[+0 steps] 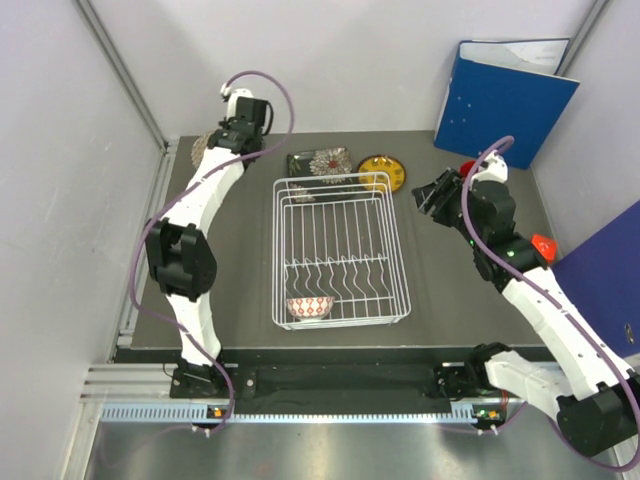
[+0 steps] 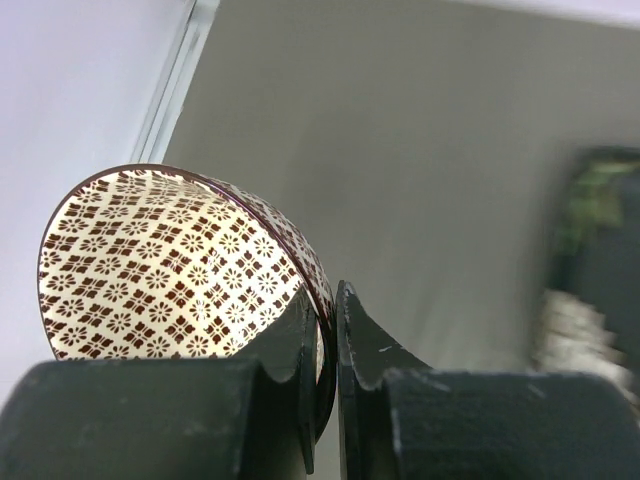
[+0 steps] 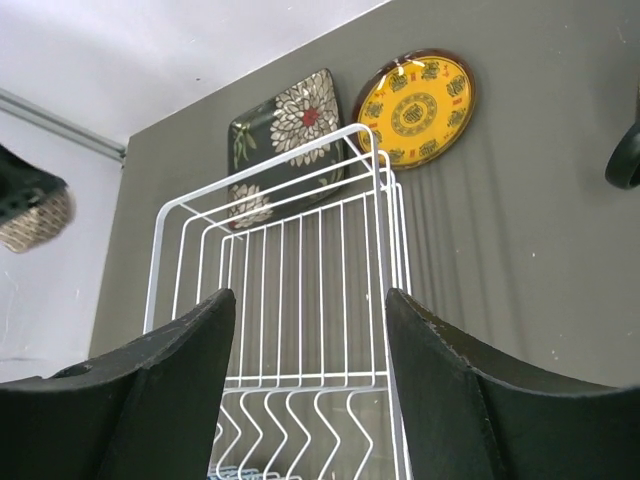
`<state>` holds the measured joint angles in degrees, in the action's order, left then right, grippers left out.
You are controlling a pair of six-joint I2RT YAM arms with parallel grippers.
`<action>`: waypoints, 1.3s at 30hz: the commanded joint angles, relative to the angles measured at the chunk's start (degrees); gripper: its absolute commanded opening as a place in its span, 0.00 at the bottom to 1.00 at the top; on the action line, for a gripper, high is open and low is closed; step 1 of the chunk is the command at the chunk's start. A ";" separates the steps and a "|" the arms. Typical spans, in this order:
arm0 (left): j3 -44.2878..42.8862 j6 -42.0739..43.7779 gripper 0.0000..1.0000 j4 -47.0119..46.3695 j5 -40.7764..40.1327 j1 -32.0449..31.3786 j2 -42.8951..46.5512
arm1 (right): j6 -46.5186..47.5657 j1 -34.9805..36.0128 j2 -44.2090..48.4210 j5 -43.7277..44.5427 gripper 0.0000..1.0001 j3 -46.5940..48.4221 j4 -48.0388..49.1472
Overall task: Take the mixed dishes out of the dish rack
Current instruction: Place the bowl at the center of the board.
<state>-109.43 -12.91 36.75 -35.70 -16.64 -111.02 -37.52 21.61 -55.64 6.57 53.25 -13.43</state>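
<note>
Left arm stretches far forward, its end effector pinched shut on a patterned bowl. Right arm bends inward, its end effector spread apart.

No legible text, labels, numbers, signs

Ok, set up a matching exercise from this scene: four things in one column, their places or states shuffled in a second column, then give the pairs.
1. left gripper
2. right gripper
3. yellow plate
4. dish rack

A. flat on the table, behind the rack
B. shut on a brown-patterned bowl
C. holds one red-patterned bowl at its near left corner
D. open and empty, right of the rack

Pairs: 1-B, 2-D, 3-A, 4-C
</note>
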 commanded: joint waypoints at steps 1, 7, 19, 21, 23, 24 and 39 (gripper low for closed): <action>-0.18 -3.43 0.00 2.27 -1.30 3.72 -3.58 | 1.74 0.46 1.85 0.73 0.62 0.54 2.18; -6.31 -5.02 0.00 7.71 6.69 7.68 -12.01 | 1.40 0.45 1.32 -0.15 0.62 -0.78 3.32; -7.30 -5.37 0.00 5.71 9.51 8.29 -21.25 | 0.60 0.54 -0.35 -0.59 0.61 -2.89 4.82; -6.16 -5.20 0.00 5.00 9.16 8.29 -21.25 | 0.69 0.45 -0.52 -0.68 0.61 -3.33 5.08; -5.19 -5.29 0.00 3.69 8.37 8.29 -21.17 | 0.60 0.45 -0.70 -0.59 0.61 -3.77 5.34; -4.57 -5.29 0.04 3.33 8.02 8.29 -20.90 | 0.60 0.45 -0.70 -0.59 0.61 -3.95 5.52; -12.04 -4.32 0.72 6.05 5.91 6.28 -7.91 | 0.86 0.45 -3.25 -0.77 0.62 -3.86 6.57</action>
<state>-117.93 -17.58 43.24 -28.45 -8.73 -131.50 -37.10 21.63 -58.39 6.11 48.73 -9.43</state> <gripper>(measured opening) 0.723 0.617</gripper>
